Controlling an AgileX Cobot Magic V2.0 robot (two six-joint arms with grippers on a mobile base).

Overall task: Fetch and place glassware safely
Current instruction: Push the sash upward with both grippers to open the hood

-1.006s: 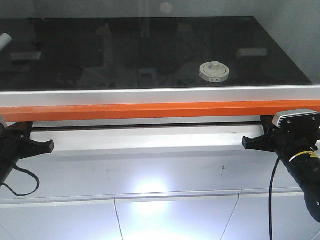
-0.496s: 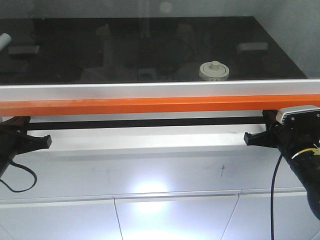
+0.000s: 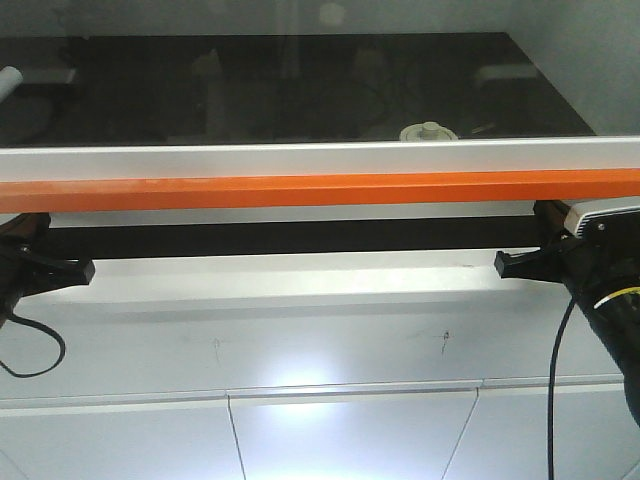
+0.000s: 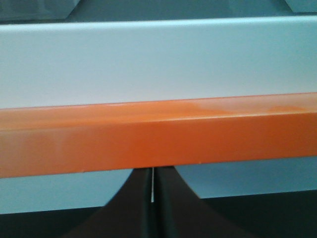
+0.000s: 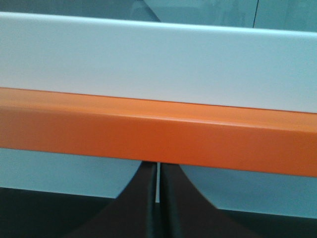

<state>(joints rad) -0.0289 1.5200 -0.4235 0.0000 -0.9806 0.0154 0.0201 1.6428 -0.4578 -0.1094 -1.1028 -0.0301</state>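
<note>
Front view of an enclosure with a black counter [image 3: 150, 100] seen through glass, shown with two wrist views.

- **Cabinet front:** the white cabinet front [image 3: 300, 350] fills the lower half of the front view, under a bright reflection.
- **Sash frame and bar:** a silver sash frame [image 3: 300, 158] runs the full width along the counter's front edge. An orange bar [image 3: 300, 190] lies directly beneath it and touches it.
- **Ledge and gap:** a dark horizontal gap separates the orange bar from the white ledge [image 3: 280, 285] below.
- **Left gripper:** the left gripper [image 3: 75, 270] enters from the left edge at the level of this gap. In its wrist view the left gripper [image 4: 152, 181] sits just under the orange bar [image 4: 158, 134]. Its jaws are together, with only a thin bright slit between them.
- **Right gripper:** the right gripper [image 3: 510, 265] enters from the right edge at the same level, and a black cable [image 3: 555, 380] hangs below its arm. Its wrist view shows the right gripper [image 5: 157, 173] under the orange bar [image 5: 158, 134]. These jaws are also pressed together and hold nothing.
- **Glass jar:** the glass jar [image 3: 428, 132] stands on the counter, right of centre and close to the front edge, well apart from both grippers. Only its cream-white lid and knob rise above the sash frame; the body is hidden.
- **White cylinder:** a small white cylinder [image 3: 8, 82] shows at the counter's left edge.
</note>
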